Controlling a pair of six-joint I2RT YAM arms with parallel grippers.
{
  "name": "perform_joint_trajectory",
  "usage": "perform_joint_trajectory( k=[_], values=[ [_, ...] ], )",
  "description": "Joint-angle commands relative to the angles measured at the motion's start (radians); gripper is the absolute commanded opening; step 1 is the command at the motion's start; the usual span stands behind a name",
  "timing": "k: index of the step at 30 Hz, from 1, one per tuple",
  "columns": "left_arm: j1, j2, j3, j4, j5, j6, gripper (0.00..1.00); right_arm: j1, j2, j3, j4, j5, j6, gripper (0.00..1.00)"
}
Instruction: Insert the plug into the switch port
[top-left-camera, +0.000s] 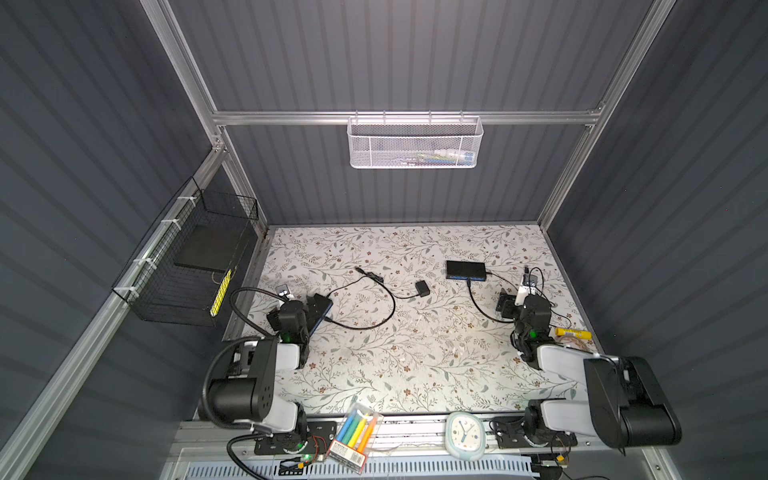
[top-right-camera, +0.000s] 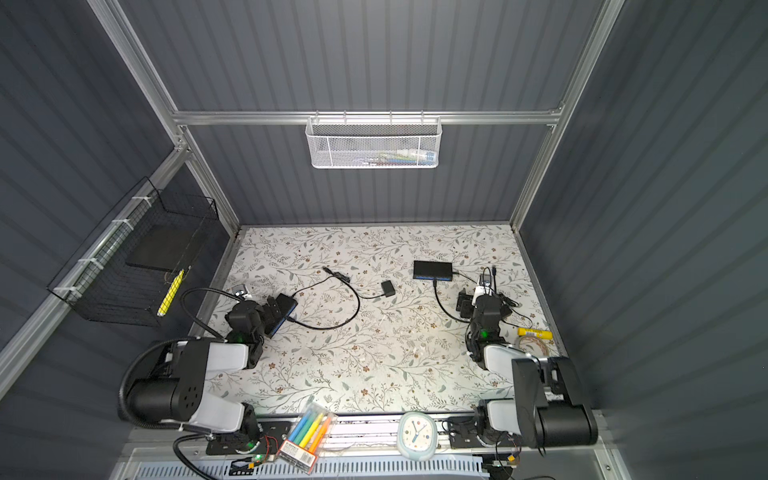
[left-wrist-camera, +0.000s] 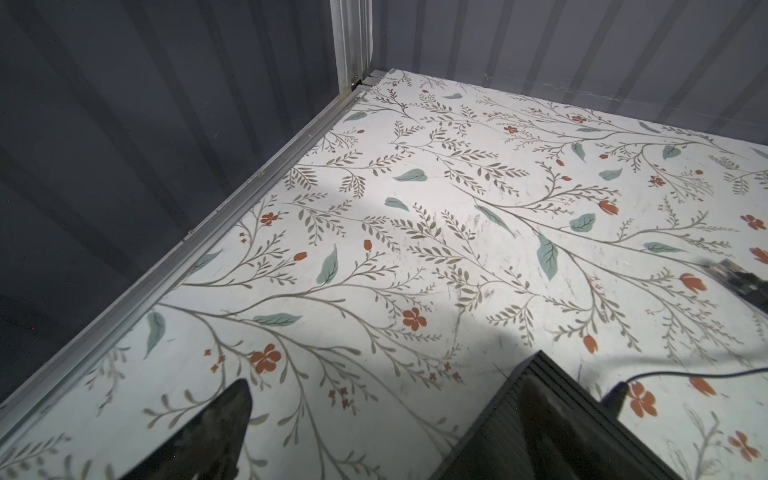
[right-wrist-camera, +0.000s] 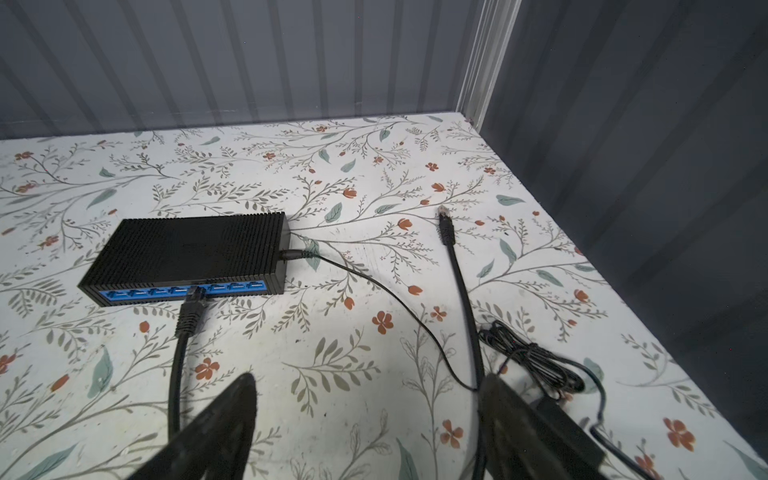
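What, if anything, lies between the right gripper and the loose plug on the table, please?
Only the thin black lead from the switch, lying flat on the table across the path between the open right gripper and the loose plug. Nothing upright blocks the way.

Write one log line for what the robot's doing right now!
plug: in a middle port of switch | right gripper: open | left gripper: open | free plug: loose on table

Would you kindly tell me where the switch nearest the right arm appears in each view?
In a top view: switch, right of centre.
In a top view: switch, likewise.
Left wrist: absent.
Right wrist: switch, beyond the right gripper.
Shared landmark: its plugged-in cable.
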Motion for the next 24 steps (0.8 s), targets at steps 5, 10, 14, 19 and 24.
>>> perform_joint_trajectory(
  k=[5,10,14,19,24],
  values=[
    [-0.017,0.145,0.111,0.087,0.123,0.106,1.0,-0.025,0.093,-0.033,0.29,-0.097,-0.028,0.86],
    [-0.017,0.138,0.119,0.047,0.13,0.107,1.0,-0.026,0.088,-0.015,0.24,-0.1,-0.021,0.87],
    [-0.017,0.14,0.121,0.057,0.13,0.11,1.0,-0.028,0.09,-0.014,0.242,-0.102,-0.02,0.9],
    [-0.017,0.139,0.124,0.046,0.131,0.108,1.0,-0.028,0.088,-0.011,0.229,-0.083,-0.014,0.93],
    [-0.017,0.14,0.125,0.043,0.13,0.108,1.0,-0.029,0.089,-0.002,0.217,-0.069,-0.007,0.94]
  ],
)
